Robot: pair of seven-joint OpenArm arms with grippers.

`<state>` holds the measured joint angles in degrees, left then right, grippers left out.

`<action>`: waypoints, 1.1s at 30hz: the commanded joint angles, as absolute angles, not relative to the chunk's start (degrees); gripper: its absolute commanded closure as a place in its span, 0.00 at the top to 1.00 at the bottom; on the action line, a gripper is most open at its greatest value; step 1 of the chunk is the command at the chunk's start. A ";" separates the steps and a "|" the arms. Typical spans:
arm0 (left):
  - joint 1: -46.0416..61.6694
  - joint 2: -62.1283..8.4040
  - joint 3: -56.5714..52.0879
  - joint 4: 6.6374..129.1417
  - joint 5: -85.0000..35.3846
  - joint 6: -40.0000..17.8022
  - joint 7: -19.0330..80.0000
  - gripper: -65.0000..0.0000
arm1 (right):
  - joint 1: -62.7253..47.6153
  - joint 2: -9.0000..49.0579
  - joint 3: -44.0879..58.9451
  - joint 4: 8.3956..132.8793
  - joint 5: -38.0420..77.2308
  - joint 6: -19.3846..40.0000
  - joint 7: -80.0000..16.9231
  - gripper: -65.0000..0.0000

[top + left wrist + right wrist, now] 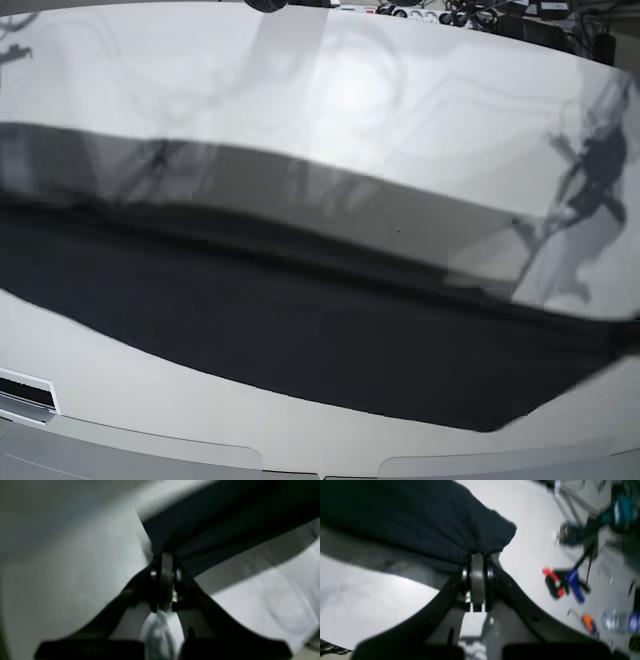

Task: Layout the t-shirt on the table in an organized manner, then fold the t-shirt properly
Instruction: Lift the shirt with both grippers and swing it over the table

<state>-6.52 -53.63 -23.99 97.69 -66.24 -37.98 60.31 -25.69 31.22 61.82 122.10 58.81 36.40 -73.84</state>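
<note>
The left gripper [163, 557] is clamped tight on a pinch of the t-shirt [225, 525], the black cloth gathering into folds right at its closed fingertips and fanning up and away to the right in the left wrist view. Below and around it lies the white table [70, 575], blurred, with a grey shadow of the cloth falling across it on the right.

The right gripper [477, 556] is likewise closed on the shirt [407, 520]: the fabric bunches where the jaws meet and spreads up to the left, with a rounded corner of cloth sticking out just to the right of the grip. The table [370, 605] shows pale under it, its curved edge running off at the lower left. On the table to the right lie blurred items: a red, black and blue clamp-like tool [563, 585], an orange-handled tool [588, 625] and a clear plastic bottle [617, 622].

In the base view the t-shirt [300, 330] stretches as one long dark band across nearly the whole width of the glossy table [350, 90], close to the near edge. Neither gripper shows there.
</note>
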 commanded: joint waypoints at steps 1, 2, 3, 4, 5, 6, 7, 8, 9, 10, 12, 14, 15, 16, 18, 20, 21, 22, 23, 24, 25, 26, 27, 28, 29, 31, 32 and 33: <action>-5.28 -55.55 -25.08 98.13 -68.25 -38.68 60.10 0.00 | -27.00 31.86 62.61 122.50 58.78 36.21 -72.73 0.00; -2.85 -55.55 -25.08 98.13 -69.34 -39.59 61.47 0.00 | -28.56 31.00 62.50 122.50 59.27 36.25 -72.84 0.00; -0.49 -55.53 -25.08 98.13 -70.59 -40.00 63.37 0.00 | -30.35 30.02 62.50 122.48 60.23 36.75 -73.65 0.00; 1.80 -55.42 -25.08 98.13 -71.81 -40.00 65.52 0.00 | -32.08 28.88 62.50 122.48 61.58 37.65 -74.98 0.00; 3.66 -55.31 -25.08 98.13 -73.01 -40.00 67.81 0.00 | -33.63 27.68 62.26 122.45 62.96 38.54 -76.40 0.00; 5.28 -55.22 -25.08 98.13 -73.84 -40.00 70.17 0.00 | -34.79 26.55 61.82 122.43 63.94 39.22 -77.58 0.00; 6.59 -55.20 -25.08 98.13 -74.54 -40.00 72.14 0.00 | -35.73 25.76 61.04 122.32 64.77 39.75 -78.37 0.00; 7.57 -55.20 -25.08 98.13 -74.96 -40.00 73.54 0.00 | -36.58 25.23 60.10 122.04 64.75 40.00 -78.52 0.00; 8.23 -55.22 -25.08 98.13 -75.00 -40.00 74.61 0.00 | -36.95 25.08 58.81 121.51 64.71 40.00 -78.52 0.00; 8.71 -55.24 -25.08 98.13 -74.96 -40.00 75.61 0.00 | -37.01 25.12 57.30 120.75 64.62 40.00 -78.52 0.00; 9.32 -55.24 -25.08 98.13 -74.87 -40.00 77.38 0.00 | -36.99 25.10 54.13 118.83 64.27 40.00 -78.54 0.00; 10.74 -55.24 -25.10 98.13 -74.91 -40.00 79.72 0.00 | -37.01 25.08 50.65 116.46 64.18 40.00 -79.55 0.00; 11.94 -55.24 -25.10 98.13 -75.00 -40.00 80.00 0.00 | -36.99 25.06 48.99 115.24 64.03 40.00 -80.00 0.00; 13.21 -55.24 -25.08 98.13 -75.37 -40.00 80.00 0.00 | -36.99 25.08 47.55 113.99 64.07 40.00 -80.00 0.00; 16.27 -55.24 -25.08 98.13 -76.62 -40.00 80.00 0.00 | -37.01 25.10 45.47 111.70 64.10 40.00 -80.00 0.00; 19.09 -55.22 -25.08 98.13 -77.71 -40.00 80.00 0.00 | -36.99 25.12 44.36 110.08 64.12 40.00 -80.00 0.00; 20.21 -55.22 -25.08 98.13 -78.46 -40.00 80.00 0.00 | -36.95 25.12 44.12 109.78 64.16 40.00 -80.00 0.00; 21.08 -55.22 -25.08 98.13 -79.20 -40.00 80.00 0.00 | -36.77 25.12 44.12 109.75 64.36 40.00 -80.00 0.00; 21.47 -55.22 -25.08 98.13 -79.61 -40.00 80.00 0.00 | -36.34 25.21 44.16 109.82 64.55 40.00 -80.00 0.00; 21.39 -55.22 -25.08 98.13 -79.11 -40.00 77.14 0.00 | -35.83 25.45 44.23 109.89 64.51 40.00 -80.00 0.00; 20.91 -55.37 -25.10 98.13 -77.38 -40.00 71.05 0.00 | -34.89 25.71 44.27 110.06 64.49 40.00 -80.00 0.00; 19.64 -55.42 -25.10 98.13 -74.28 -40.00 62.67 0.00 | -33.36 26.17 44.34 110.59 64.10 40.00 -77.65 0.00; 17.06 -55.42 -25.10 98.15 -70.02 -40.00 52.80 0.00 | -31.24 27.05 44.36 111.61 62.92 40.00 -73.97 0.00; 12.78 -55.86 -25.10 98.26 -65.21 -40.00 42.78 0.00 | -28.32 28.60 44.36 113.43 60.42 40.00 -70.46 0.00; 6.44 -56.84 -25.21 98.63 -60.90 -40.00 36.14 0.00 | -24.36 30.98 44.64 116.29 57.04 37.45 -68.38 0.00; -9.93 -57.91 -26.15 100.33 -55.13 -34.79 38.61 0.00 | -17.30 35.62 46.94 123.11 49.82 33.58 -68.14 0.00; -16.64 -58.48 -26.28 100.66 -55.16 -31.46 43.66 0.00 | -16.14 36.99 48.97 125.36 47.86 32.97 -67.94 0.00; -21.12 -59.18 -26.26 100.57 -56.29 -30.30 48.23 0.00 | -16.58 37.89 51.11 126.56 48.42 32.86 -67.88 0.00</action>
<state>-21.71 -57.49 -25.43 100.40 -56.64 -29.39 47.51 -15.53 38.24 51.22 126.96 50.59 32.53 -64.34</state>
